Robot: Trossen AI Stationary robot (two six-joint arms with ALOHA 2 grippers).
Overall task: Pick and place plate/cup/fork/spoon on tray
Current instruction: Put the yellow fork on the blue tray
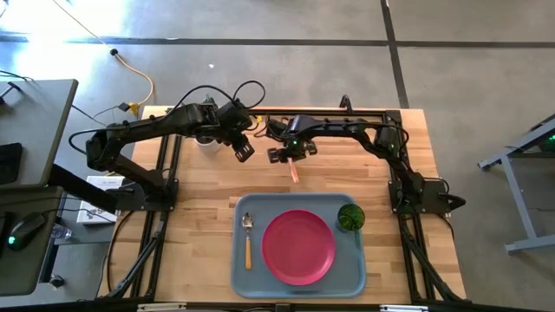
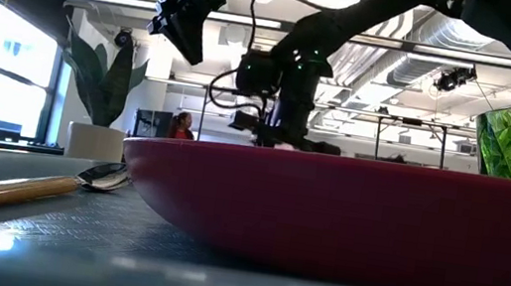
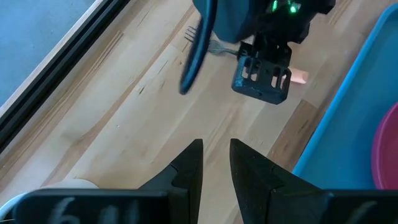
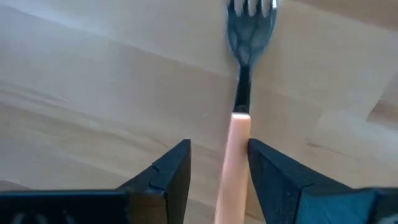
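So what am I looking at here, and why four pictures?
Two robot arms work at a wooden table. One camera looks straight down, one sits at tabletop height, and one rides on each arm's wrist. On the tray lie the plate, cup and spoon. The fork lies on the bare table. The right end effector is low over the fork, its fingers open on either side of the handle, not gripping it. The left end effector hangs nearby, holding nothing.
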